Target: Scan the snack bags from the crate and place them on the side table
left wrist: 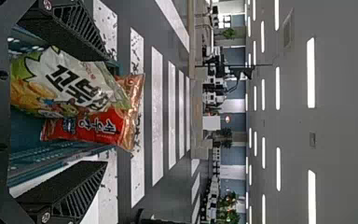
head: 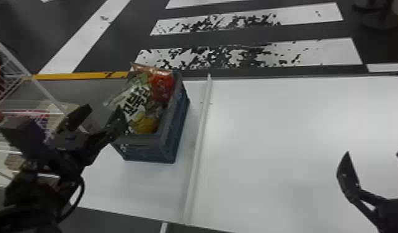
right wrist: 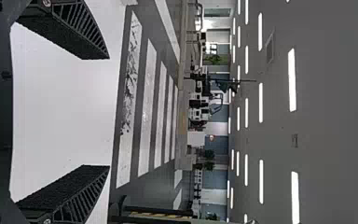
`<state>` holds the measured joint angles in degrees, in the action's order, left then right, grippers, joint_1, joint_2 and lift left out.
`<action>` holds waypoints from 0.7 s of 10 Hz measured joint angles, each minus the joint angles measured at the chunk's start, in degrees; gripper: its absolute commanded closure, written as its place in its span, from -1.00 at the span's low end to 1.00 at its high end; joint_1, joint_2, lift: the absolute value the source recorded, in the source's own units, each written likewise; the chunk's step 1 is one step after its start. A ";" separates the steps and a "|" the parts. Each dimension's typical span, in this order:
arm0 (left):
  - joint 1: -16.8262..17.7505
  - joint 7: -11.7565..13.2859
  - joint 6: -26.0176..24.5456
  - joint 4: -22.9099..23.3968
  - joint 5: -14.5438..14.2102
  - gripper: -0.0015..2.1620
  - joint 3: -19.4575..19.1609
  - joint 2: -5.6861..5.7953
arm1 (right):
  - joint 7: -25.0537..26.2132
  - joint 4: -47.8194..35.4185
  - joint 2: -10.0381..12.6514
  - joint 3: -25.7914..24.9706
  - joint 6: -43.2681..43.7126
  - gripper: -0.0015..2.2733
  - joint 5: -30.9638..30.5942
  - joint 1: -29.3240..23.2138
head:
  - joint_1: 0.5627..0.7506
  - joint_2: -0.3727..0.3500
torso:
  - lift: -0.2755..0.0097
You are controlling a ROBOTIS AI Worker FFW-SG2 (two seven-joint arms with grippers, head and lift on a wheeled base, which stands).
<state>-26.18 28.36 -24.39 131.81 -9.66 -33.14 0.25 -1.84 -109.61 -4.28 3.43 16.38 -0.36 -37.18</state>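
Note:
In the head view my left gripper [head: 97, 119] stands open at the near left side of the blue-grey crate [head: 167, 133]. Inside the crate lean a white-and-green snack bag [head: 136, 100] and a red one [head: 163, 85]. Seen from the wrist, the left gripper [left wrist: 105, 112] has its fingers apart, with the white-green bag [left wrist: 70, 84] and the red bag [left wrist: 93, 127] beyond and between them, not gripped. My right gripper [head: 375, 155] is held over the right part of the white table [head: 269, 139]; in its wrist view the gripper [right wrist: 107, 112] is open around nothing.
A raised white strip [head: 200, 139] crosses the table just right of the crate. At the left, behind my left arm, stands a white wire basket [head: 46, 93] with packages in it. Striped floor [head: 251, 55] lies beyond the table.

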 measured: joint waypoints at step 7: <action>16.38 9.41 -2.46 -18.53 6.01 -0.92 -7.04 7.09 | 0.07 0.80 0.11 0.09 -0.18 -0.97 0.01 0.00 | 0.41 1.00 | 0.27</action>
<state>-9.80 37.77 -26.85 113.28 -3.66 -40.18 7.34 -1.76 -108.80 -4.17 3.52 16.21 -0.35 -37.18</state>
